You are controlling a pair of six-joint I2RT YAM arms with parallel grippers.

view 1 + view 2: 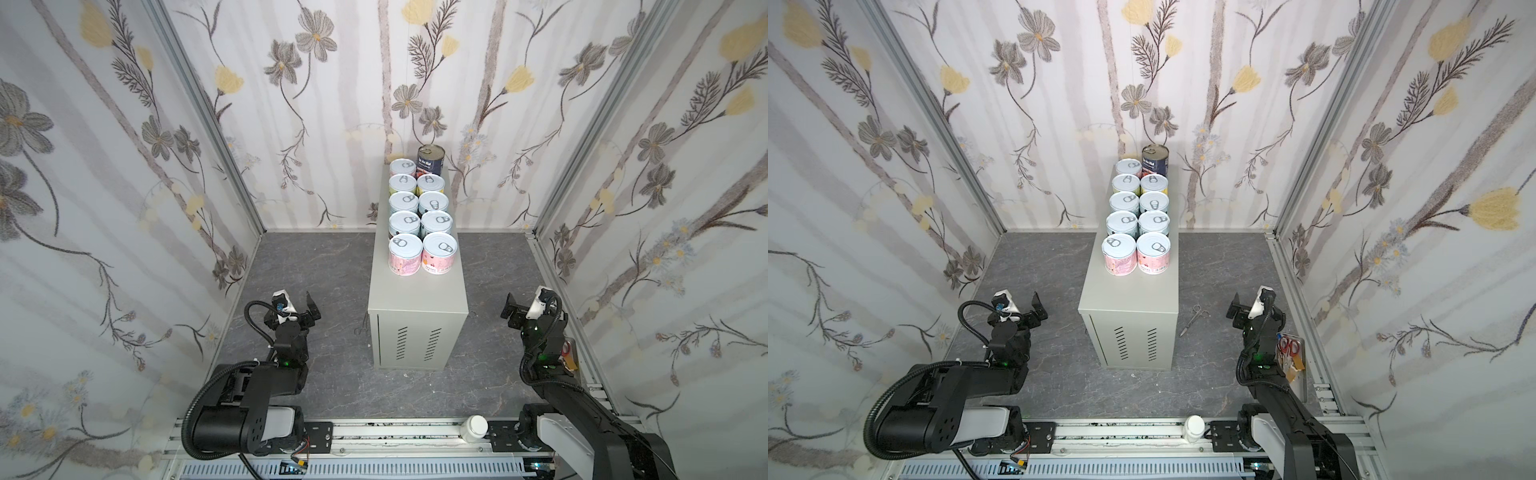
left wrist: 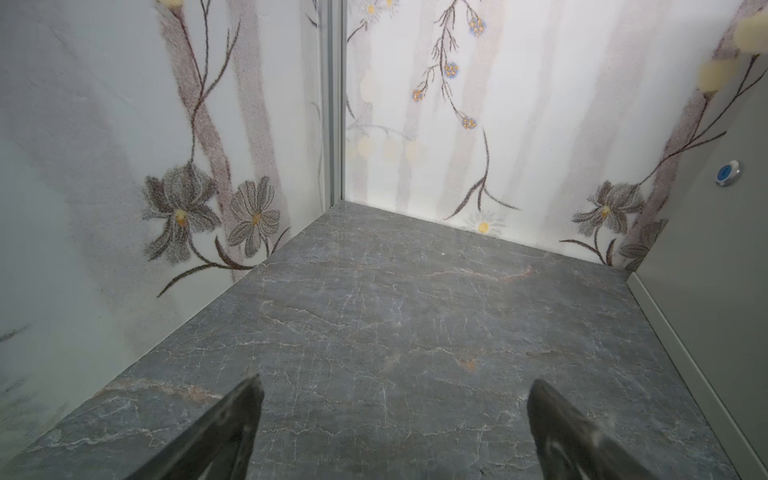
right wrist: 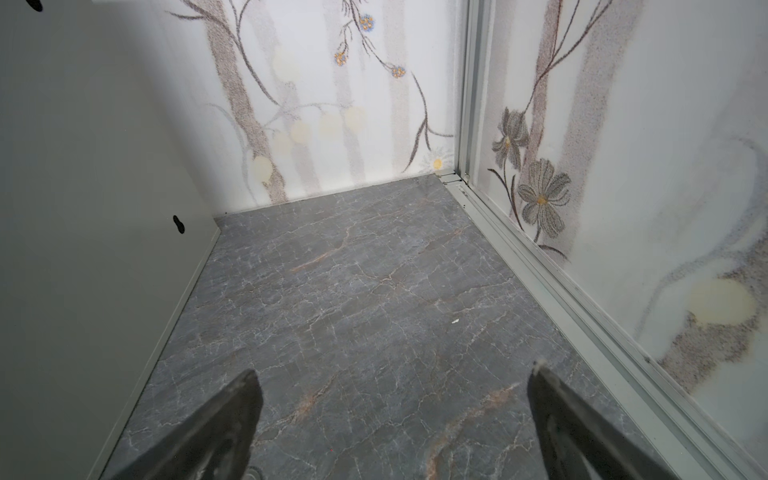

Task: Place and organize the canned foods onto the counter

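Note:
Several short canned foods (image 1: 404, 253) with pale pull-tab lids stand in two neat columns on the back part of the counter (image 1: 417, 291), a tall light-grey box. The taller dark-blue tomato can (image 1: 430, 160) closes the right column at the far end. Both top views show the cans (image 1: 1119, 254) and the counter (image 1: 1129, 291). My left gripper (image 1: 296, 301) hovers open left of the counter's front; my right gripper (image 1: 525, 299) hovers open to its right. Each wrist view shows only bare floor between the left gripper (image 2: 395, 399) jaws and the right gripper (image 3: 395, 395) jaws.
A small white plastic bottle (image 1: 473, 429) stands on the front rail. Small metal scissors (image 1: 1192, 320) lie on the dark marbled floor right of the counter. Red-handled scissors (image 1: 1289, 349) sit by the right wall. Flowered walls close in three sides.

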